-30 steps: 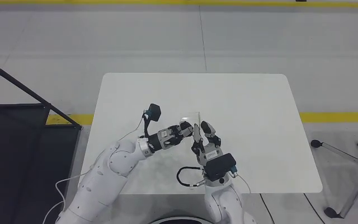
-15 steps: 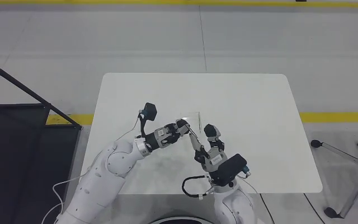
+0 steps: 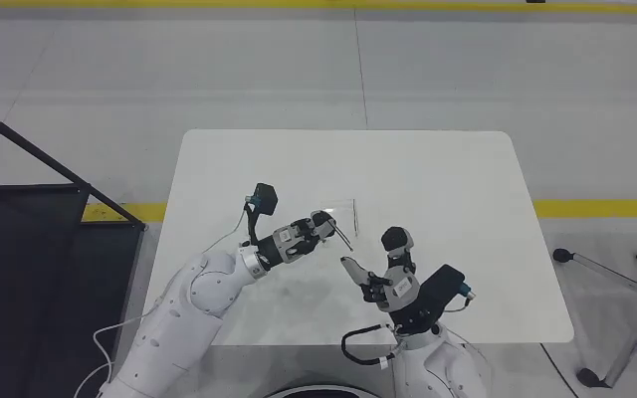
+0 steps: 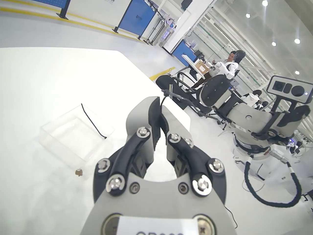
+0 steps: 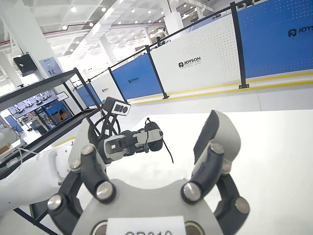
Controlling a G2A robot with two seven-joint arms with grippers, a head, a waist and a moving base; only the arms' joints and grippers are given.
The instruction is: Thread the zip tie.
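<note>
While the white bench (image 3: 448, 199) carries a shallow clear tray (image 4: 61, 135), both arms are placed on the robot's side of that tray, raised off the surface. The right hand (image 3: 373, 254) is set farther from the tray than the other hand. Its fingers are spread wide apart and nothing is gripped between them. The left hand (image 4: 157, 108) is held just beside the tray, and its dark pads are pressed together on a black zip tie (image 4: 162, 99). That tie is pinched partway along its length. Its head end is seen sticking out past the fingertips, and the rest is seen trailing from the other side of the grip, away from the tray and toward the right hand. A second black zip tie (image 4: 93, 122) is laid slantwise across the tray, untouched by either hand. A small brown scrap (image 4: 78, 172) is seen on the bench just outside one corner of the tray.
</note>
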